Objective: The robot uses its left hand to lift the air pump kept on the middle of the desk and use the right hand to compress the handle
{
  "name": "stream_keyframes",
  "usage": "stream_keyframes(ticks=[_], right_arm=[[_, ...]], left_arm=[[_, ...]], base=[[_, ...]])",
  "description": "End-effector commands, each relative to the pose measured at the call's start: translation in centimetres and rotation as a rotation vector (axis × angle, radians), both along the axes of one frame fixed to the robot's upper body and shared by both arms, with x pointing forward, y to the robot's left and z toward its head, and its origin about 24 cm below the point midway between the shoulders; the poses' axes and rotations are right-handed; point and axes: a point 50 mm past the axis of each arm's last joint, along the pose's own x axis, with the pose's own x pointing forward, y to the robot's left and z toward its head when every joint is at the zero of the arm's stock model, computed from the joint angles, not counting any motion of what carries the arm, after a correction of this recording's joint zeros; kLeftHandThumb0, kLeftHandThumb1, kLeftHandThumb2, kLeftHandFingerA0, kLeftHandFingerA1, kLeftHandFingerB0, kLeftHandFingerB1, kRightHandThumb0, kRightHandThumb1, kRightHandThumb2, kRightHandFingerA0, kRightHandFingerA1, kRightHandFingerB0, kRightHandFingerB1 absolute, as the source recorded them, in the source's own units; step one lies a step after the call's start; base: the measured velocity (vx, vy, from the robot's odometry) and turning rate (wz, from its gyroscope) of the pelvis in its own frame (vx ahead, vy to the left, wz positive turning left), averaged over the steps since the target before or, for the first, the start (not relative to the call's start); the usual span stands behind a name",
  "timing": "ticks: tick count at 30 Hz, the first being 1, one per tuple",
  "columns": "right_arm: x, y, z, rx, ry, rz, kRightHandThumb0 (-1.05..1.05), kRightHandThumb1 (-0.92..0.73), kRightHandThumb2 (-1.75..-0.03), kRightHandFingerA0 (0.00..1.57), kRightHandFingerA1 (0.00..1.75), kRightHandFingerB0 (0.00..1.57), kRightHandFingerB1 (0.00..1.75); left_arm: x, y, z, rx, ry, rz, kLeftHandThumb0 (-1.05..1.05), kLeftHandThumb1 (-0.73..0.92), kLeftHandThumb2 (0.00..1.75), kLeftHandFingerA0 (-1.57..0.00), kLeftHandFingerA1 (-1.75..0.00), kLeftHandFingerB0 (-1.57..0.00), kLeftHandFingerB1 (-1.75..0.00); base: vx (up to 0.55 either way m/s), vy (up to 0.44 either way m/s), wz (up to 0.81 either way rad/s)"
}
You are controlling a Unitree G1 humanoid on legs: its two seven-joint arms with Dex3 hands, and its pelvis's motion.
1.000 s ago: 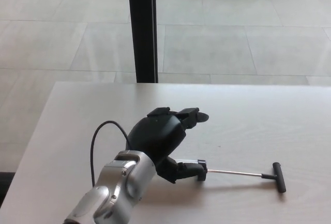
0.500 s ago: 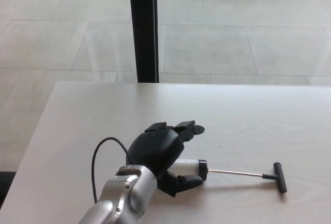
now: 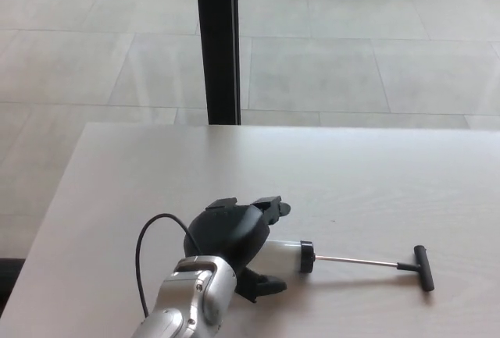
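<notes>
Left hand (image 3: 228, 236), still open, moves in around the air pump (image 3: 285, 254) on the desk (image 3: 375, 182), its handle (image 3: 423, 267) extended toward three o'clock.

The desk (image 3: 375, 174) is pale matt wood-grain laminate, the pump (image 3: 344, 258) has a translucent plastic barrel, thin shiny metal rod and matt black handle, and the left robot hand (image 3: 230, 236) is smooth black plastic on a brushed silver metal wrist.
</notes>
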Motion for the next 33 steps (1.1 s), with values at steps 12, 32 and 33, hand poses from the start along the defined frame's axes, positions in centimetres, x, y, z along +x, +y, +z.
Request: stream_keyframes(ticks=[12, 32, 33], right_arm=[[0.4, 0.5, 1.5, -0.102, -0.063, -0.002, -0.30, -0.75, -0.64, 0.43, 0.54, 0.33, 0.32], [0.6, -0.5, 0.3, -0.091, -0.081, -0.177, -0.05, -0.72, -0.67, 0.60, 0.55, 0.52, 0.40], [0.5, -0.5, 0.4, -0.101, -0.081, -0.166, -0.08, -0.72, -0.68, 0.58, 0.55, 0.52, 0.41]], left_arm=[[1.1, -0.8, -0.6, 0.298, -0.053, 0.035, -0.47, 0.60, 0.61, -0.83, -1.40, -0.49, -0.50], [1.1, 0.0, -2.6, 0.294, -0.013, 0.051, -0.20, 0.80, 0.79, -0.95, -1.75, -0.66, -1.23], [1.1, 0.3, -2.7, 0.295, -0.013, 0.061, -0.16, 0.76, 0.87, -1.00, -1.74, -0.69, -1.29]], base=[[0.00, 0.000, 0.00], [0.00, 0.000, 0.00], [0.00, 0.000, 0.00]])
